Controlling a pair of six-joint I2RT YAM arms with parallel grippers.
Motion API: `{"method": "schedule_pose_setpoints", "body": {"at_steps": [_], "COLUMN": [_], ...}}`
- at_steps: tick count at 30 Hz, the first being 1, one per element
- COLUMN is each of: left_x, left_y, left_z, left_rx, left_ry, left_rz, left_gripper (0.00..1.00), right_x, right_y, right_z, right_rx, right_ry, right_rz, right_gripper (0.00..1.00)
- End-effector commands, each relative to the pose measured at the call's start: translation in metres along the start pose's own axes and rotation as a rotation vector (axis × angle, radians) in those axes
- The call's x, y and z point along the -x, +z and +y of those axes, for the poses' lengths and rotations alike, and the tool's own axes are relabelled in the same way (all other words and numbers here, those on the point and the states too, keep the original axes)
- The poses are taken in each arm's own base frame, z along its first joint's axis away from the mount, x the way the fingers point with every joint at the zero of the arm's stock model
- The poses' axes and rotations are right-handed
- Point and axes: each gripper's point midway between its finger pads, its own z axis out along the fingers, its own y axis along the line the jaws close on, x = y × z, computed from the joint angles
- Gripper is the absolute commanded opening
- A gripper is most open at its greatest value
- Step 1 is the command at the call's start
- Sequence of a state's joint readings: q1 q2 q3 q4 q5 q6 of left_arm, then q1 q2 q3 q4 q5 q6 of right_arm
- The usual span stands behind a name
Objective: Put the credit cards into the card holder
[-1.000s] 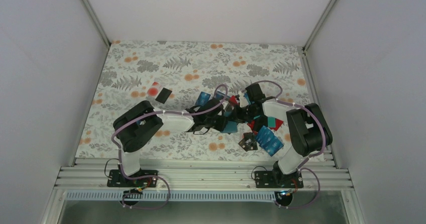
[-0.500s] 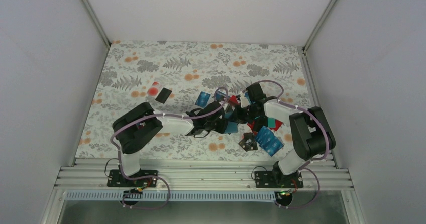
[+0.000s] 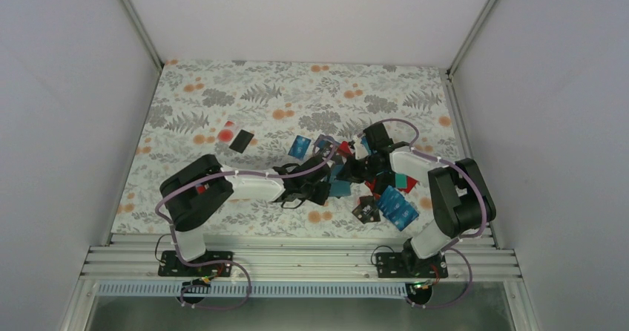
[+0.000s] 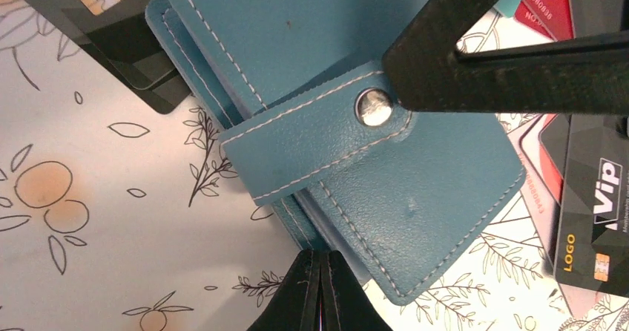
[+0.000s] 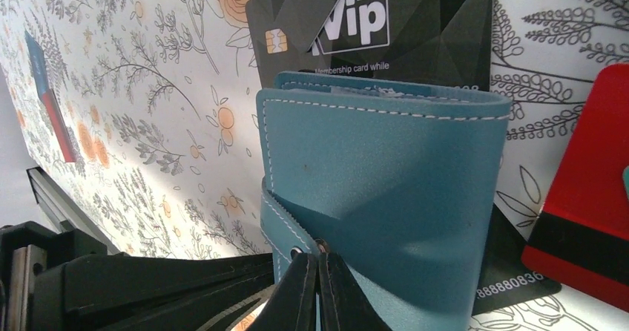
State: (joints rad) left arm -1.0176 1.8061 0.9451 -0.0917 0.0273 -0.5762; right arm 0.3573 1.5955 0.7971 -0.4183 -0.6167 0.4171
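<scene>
Now both claws are closed on nothing, left claw [image 4: 320, 286] at the wallet [image 4: 445, 197], right claw [image 5: 317, 286] against its strap [image 4: 311, 149]

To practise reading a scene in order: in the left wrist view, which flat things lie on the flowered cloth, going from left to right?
Black plastic card with gold chip → teal stitched leather card holder with snap strap → black plastic "Vip" card marked LOGO.

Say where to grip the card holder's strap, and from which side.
Probably the strap at its free tip past the snap, right claw coming from the right in the left wrist view: the other end wraps round the card holder, so only that tip lifts.
</scene>
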Motion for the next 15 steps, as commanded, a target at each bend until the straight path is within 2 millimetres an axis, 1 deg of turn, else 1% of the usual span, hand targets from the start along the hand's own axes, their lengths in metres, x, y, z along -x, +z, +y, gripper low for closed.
{"method": "schedule_pose_setpoints", "body": {"at_steps": [1, 6, 11, 15], "left_x": [0.002, 0.0, -0.002, 0.0], "left_y": [0.002, 0.004, 0.005, 0.003], "left_z": [-0.003, 0.001, 0.002, 0.001], "left_rx": [0.005, 0.023, 0.027, 0.026], "left_ry": [0.017, 0.014, 0.009, 0.01], "left_rz": [0.002, 0.007, 0.014, 0.012], "left_gripper": [0.02, 0.02, 0.02, 0.02], "right_x": [0.001, 0.002, 0.005, 0.003], "right_y": [-0.003, 0.001, 0.002, 0.006], "right_z": [0.0, -0.013, -0.017, -0.024], "right_rx": [-0.032, -0.089, -0.109, -0.129], "right_ry": [-0.018, -0.009, -0.01, -0.004], "right_rz": [-0.011, -0.018, -0.025, -0.021], "right_gripper": [0.04, 0.04, 0.04, 0.04]}}
